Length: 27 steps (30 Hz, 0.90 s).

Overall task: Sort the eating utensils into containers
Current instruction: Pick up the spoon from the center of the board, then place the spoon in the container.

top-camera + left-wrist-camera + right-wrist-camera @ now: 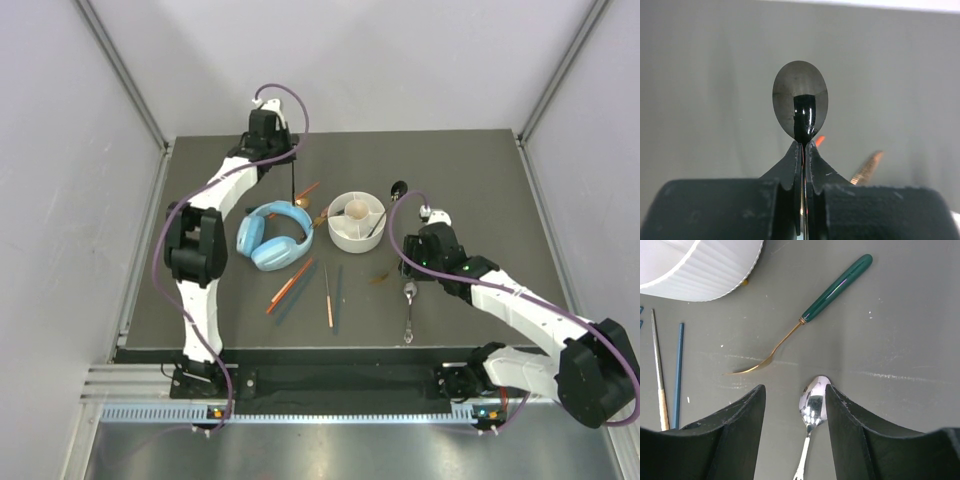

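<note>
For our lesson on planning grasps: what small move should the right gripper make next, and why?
Probably lower and close: the right gripper stands open with the silver spoon lying on the table below its jaws, not yet gripped.

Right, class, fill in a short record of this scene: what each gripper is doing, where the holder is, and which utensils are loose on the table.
left gripper: shut on the neck of a black spoon
right gripper: open, held above the table, fingers above the silver spoon
container: white divided holder, to the right of the headphones
loose on table: green-handled gold fork, orange chopsticks, teal chopsticks, silver spoon
</note>
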{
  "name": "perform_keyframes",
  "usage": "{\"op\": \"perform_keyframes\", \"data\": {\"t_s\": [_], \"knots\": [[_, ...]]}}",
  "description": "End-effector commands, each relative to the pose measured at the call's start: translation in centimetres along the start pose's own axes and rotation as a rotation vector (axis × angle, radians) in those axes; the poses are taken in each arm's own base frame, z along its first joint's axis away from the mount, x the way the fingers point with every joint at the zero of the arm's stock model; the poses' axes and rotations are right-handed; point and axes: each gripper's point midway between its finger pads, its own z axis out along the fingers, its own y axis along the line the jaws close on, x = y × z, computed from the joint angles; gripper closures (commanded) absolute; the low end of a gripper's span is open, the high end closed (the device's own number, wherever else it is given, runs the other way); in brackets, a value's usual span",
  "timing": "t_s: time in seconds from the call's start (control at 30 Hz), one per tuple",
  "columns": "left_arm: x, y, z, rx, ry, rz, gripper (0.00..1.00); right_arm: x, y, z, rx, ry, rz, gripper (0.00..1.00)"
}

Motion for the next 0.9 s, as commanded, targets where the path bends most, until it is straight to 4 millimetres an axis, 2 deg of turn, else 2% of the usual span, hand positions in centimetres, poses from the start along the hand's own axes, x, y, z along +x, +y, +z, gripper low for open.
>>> {"op": "perform_keyframes", "data": {"t_s": [0.0,0.03,0.1,0.13,0.2,0.27,0.4,0.43,0.47,0.5,0.53,0.57,0.6,0.7,0.73,0.87], "knots": [[-11.8,-7.8,-10.1,0.192,-0.346,0.005,1.00,-1.7,0.2,0.2,-0.003,-0.060,0.021,0.48],[-11.7,-9.0,-10.9,0.214,-0.355,0.011,1.00,-1.7,0.1,0.2,0.000,-0.059,0.023,0.48],[-11.8,-9.9,-12.5,0.227,-0.381,0.011,1.00,-1.9,0.2,0.3,-0.003,-0.063,0.031,0.48],[-12.0,-11.2,-13.2,0.260,-0.410,0.016,1.00,-2.0,0.3,0.3,-0.006,-0.066,0.033,0.48],[-11.6,-12.3,-13.6,0.293,-0.425,0.017,1.00,-2.2,0.4,0.1,-0.012,-0.074,0.036,0.48],[-11.1,-13.9,-13.4,0.335,-0.434,0.037,1.00,-2.2,0.4,0.1,-0.011,-0.076,0.036,0.49],[-8.5,-17.0,-10.7,0.421,-0.393,0.045,1.00,-2.3,-0.1,-0.2,0.003,-0.088,0.034,0.49],[-7.7,-18.6,-10.5,0.448,-0.388,0.056,1.00,-2.2,-0.3,-0.3,0.012,-0.089,0.033,0.49],[-8.3,-19.4,-10.5,0.448,-0.413,0.067,1.00,-2.3,-0.5,-0.4,0.020,-0.094,0.033,0.49],[-7.5,-20.0,-9.2,0.443,-0.400,0.081,1.00,-2.3,-0.8,-0.5,0.027,-0.101,0.036,0.49],[-6.9,-21.5,-9.1,0.454,-0.394,0.104,1.00,-2.3,-1.0,-0.6,0.035,-0.103,0.037,0.49],[-8.2,-22.8,-9.7,0.468,-0.424,0.105,1.00,-2.2,-1.2,-0.7,0.042,-0.106,0.038,0.49],[-7.4,-23.8,-9.2,0.478,-0.410,0.110,1.00,-2.3,-1.6,-0.9,0.051,-0.111,0.044,0.49],[-8.0,-26.2,-10.5,0.516,-0.442,0.106,1.00,-2.2,-2.4,-1.1,0.071,-0.122,0.065,0.49],[-8.4,-26.9,-11.1,0.531,-0.458,0.110,1.00,-2.1,-2.5,-1.1,0.073,-0.123,0.071,0.49],[-7.2,-28.5,-11.2,0.551,-0.428,0.131,1.00,-2.0,-3.2,-1.1,0.089,-0.125,0.093,0.49]]}}
